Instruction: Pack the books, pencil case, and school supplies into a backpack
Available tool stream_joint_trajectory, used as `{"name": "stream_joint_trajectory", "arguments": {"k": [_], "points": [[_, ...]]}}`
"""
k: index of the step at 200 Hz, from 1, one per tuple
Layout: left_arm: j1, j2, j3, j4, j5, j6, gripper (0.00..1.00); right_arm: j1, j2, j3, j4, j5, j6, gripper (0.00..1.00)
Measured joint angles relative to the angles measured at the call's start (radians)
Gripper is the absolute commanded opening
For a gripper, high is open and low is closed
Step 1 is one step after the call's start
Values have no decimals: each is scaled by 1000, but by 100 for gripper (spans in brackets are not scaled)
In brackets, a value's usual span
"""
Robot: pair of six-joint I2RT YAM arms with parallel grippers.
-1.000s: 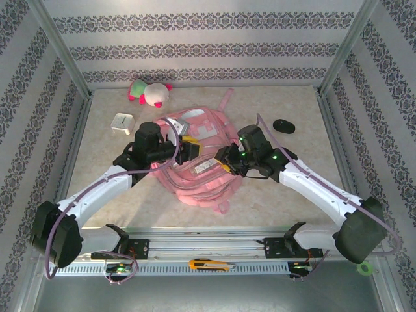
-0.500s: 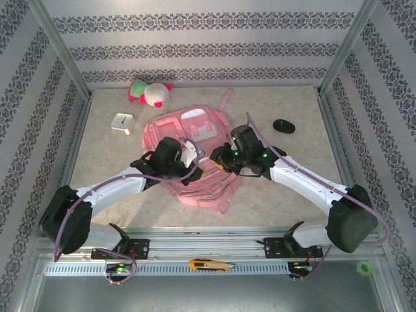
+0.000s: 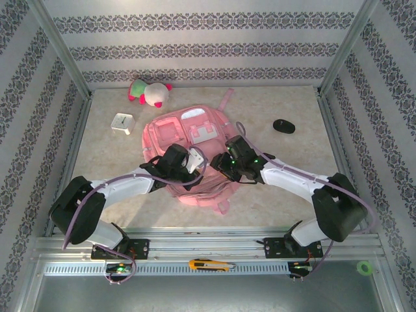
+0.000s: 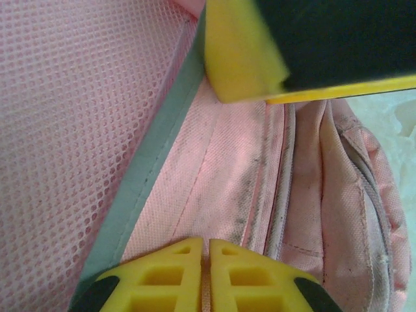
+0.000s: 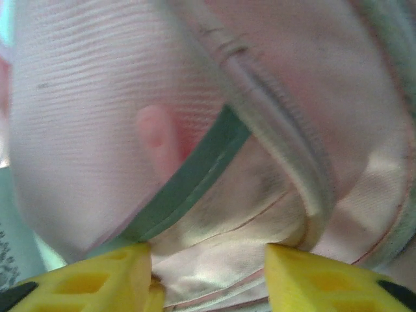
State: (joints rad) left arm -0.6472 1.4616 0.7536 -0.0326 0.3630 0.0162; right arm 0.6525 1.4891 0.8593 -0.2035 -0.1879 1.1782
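While both arms reach low from the near edge, your two wrists meet over the near half of the backpack (image 3: 170,133), which lies flat mid-table. Your left gripper (image 4: 208,270) points into the pink lining beside a mesh panel (image 4: 71,117), its fingertips closed to a hairline seam with nothing seen between them. Your right gripper (image 5: 208,279) stands half open (a fold of lining bulges between), close against the teal trim (image 5: 188,175).
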Motion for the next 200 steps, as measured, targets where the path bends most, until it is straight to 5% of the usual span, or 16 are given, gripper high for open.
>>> {"name": "stream_joint_trajectory", "arguments": {"k": [37,70,105,136,169,200], "points": [[4,-95,-30,-13,-42,-31,34,0,38,5,29,6,-8,41],[68,-222,-33,-23,-89,-134,46,0,11,5,11,14,-33,61],[167,-328,-53,-45,-124,-319,50,-1,-126,-1,-80,35,-71,69],[241,-392,-113,-70,-136,-464,50,4,-254,-62,-154,31,-43,69],[278,-393,-148,-89,-136,-577,49,63,-224,-127,-212,3,38,71],[296,-385,-169,-107,-135,-619,49,78,-133,-148,-186,-30,76,56]]}}
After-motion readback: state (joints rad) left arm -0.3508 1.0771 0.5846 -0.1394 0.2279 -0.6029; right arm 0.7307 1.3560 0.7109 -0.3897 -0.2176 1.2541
